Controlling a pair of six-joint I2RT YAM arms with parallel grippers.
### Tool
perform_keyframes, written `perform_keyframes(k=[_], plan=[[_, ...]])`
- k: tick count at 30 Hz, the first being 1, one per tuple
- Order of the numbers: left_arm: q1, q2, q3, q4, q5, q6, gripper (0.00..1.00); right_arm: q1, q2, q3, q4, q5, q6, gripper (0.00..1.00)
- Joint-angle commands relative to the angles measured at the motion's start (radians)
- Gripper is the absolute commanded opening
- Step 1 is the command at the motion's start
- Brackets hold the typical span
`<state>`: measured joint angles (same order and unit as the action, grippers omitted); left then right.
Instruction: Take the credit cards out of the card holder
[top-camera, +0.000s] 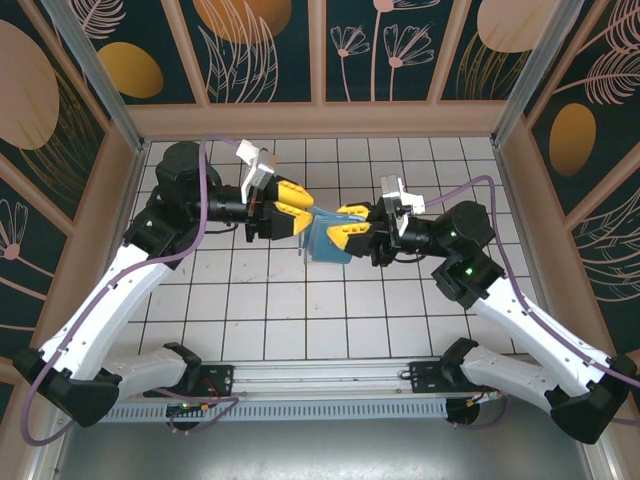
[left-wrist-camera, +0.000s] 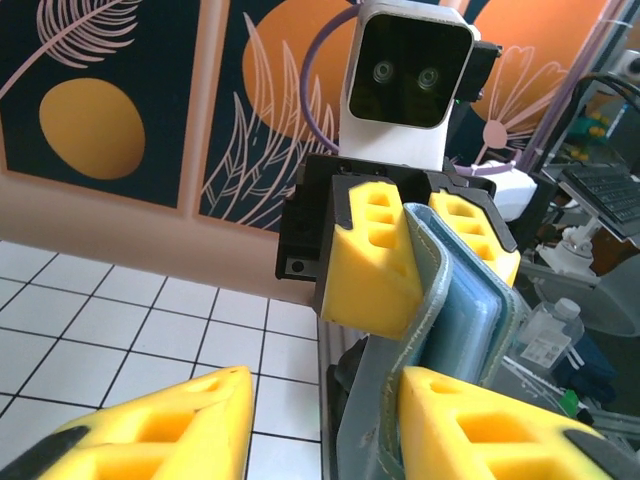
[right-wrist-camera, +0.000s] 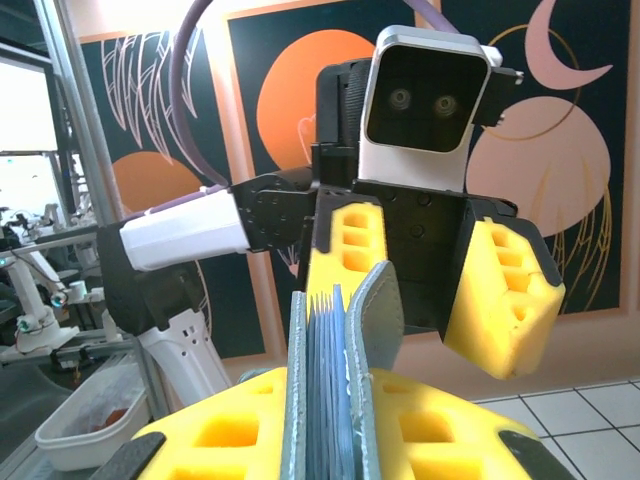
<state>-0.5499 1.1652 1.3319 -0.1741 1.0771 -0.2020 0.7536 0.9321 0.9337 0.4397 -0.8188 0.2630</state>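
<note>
Two grippers and one card holder, listed as they stand.

Item 1: card holder. Teal-blue, soft, bifold. It is held up off the white tiled counter, about mid-counter, between my two grippers. It stands on edge with its folds partly parted. In the right wrist view a grey-edged flap bows away to the right from a pack of thin blue layered edges. What those layers are I cannot tell.

Item 2: my right gripper. It reaches in from the right and is clenched on the card holder. Its yellow pads press the holder from both sides, with flap and blue pack squeezed together between them.

Item 3: my left gripper. It reaches in from the left, facing the right one. Its jaws are apart and straddle the free edge of the holder. One finger stands clear, with counter tiles showing in the gap. The other finger is just beside the holder; whether it touches I cannot tell. Nothing is pinched here.
</note>
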Motion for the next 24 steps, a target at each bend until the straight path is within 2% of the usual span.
perform_keyframes(k=[1,4,12,24], plan=[[0.003,0.008,0.01,0.018,-0.006,0.014,0.36,0.034,0.0,0.069,0.051,-0.08,-0.021,0.0],[0.003,0.013,0.013,0.031,0.033,0.009,0.32,0.049,0.015,0.087,0.022,-0.074,-0.037,0.0],[0.001,-0.011,-0.011,0.1,0.173,-0.004,0.41,0.057,0.029,0.104,-0.005,-0.011,-0.055,0.0],[0.001,-0.004,-0.012,0.104,0.232,0.007,0.4,0.086,0.092,0.172,-0.091,0.048,-0.054,0.0]])
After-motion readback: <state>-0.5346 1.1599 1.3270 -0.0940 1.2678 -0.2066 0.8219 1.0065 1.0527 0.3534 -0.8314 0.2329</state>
